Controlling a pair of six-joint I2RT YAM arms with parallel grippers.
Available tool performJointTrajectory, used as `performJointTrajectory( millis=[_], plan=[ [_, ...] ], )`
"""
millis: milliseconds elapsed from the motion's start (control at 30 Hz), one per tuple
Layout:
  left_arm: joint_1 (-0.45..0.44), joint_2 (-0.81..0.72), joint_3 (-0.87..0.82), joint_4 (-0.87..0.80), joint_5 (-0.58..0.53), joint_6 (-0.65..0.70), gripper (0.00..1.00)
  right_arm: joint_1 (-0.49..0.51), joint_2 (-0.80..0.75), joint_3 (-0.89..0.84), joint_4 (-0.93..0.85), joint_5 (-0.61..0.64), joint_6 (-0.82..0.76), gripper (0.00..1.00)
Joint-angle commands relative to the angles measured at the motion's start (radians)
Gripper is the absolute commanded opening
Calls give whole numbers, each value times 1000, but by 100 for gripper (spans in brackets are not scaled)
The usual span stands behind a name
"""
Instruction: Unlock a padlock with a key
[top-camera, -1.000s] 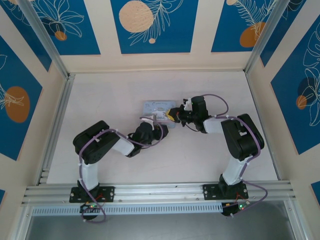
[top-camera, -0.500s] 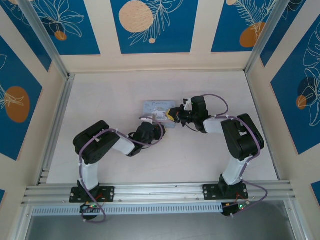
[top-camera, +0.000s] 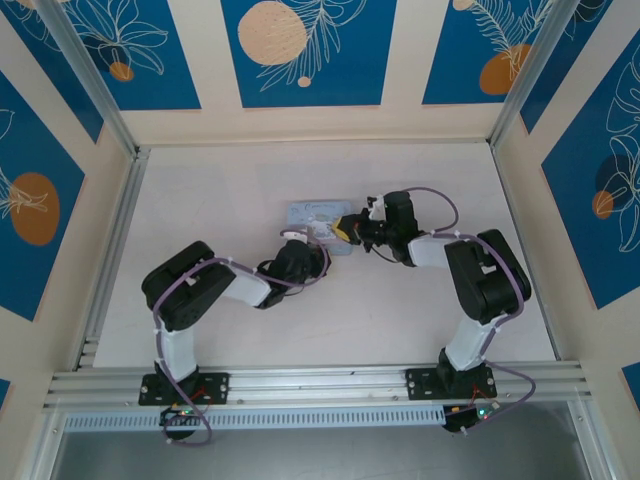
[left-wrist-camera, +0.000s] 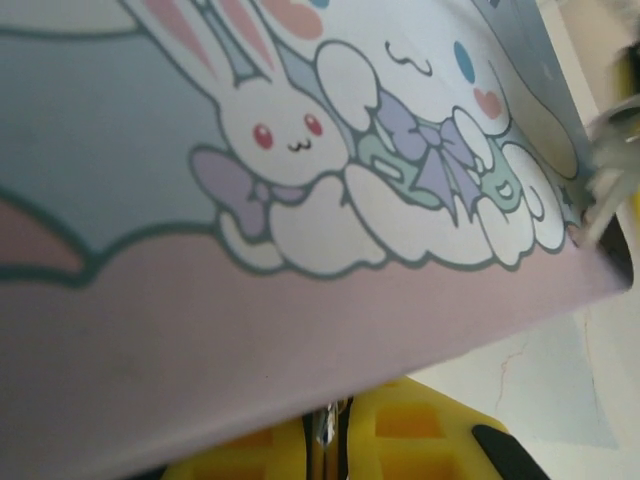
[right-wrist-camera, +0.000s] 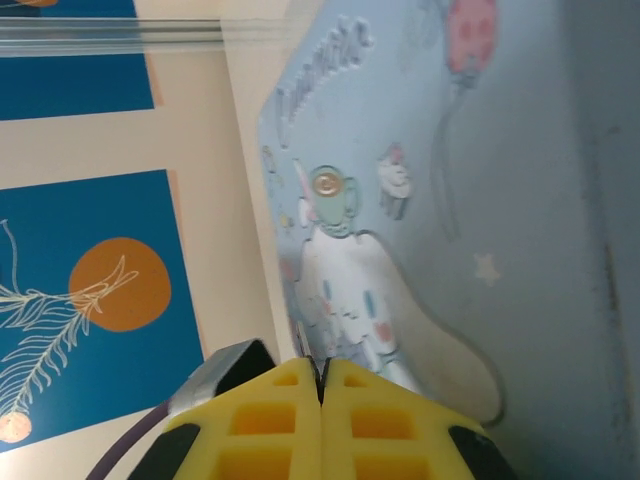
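Tin (top-camera: 303, 212) — one; left tool (top-camera: 318, 240), right tool (top-camera: 341, 229)

Two robot arms: left arm (top-camera: 190, 290) based 7 o'clock, right arm (top-camera: 485, 280) 5 o'clock. Two grippers: left gripper (left-wrist-camera: 335, 440), right gripper (right-wrist-camera: 321, 385). Two yellow pads (right-wrist-camera: 275, 420) per gripper. One cartoon tin box (top-camera: 310, 212). One table (top-camera: 220, 200).

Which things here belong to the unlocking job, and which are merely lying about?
Job: key, likely the thin metal strip pinched in the left tool; right tool, shut; cartoon tin, crowded by both tools.
Lying about: table.
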Motion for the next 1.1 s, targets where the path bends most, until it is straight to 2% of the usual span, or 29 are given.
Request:
performJointTrajectory(
  millis=[0, 233, 533, 733, 1067],
  plan=[
    [4, -69, 40, -89, 50, -21, 0, -23, -137, -42, -19, -37, -14, 0],
    [42, -136, 89, -205, 177, -20, 0, -24, -342, -234, -28, -43, -26, 0],
    [105, -217, 73, -191, 316, -34, 0, -20, -435, -435, 75, -82, 8, 0],
    [125, -270, 55, -182, 357, -54, 0, -2, -425, -483, 170, -53, 77, 0],
    [138, -270, 21, -80, 375, -175, 0, 49, -315, -453, 331, -5, 145, 0]
  ],
)
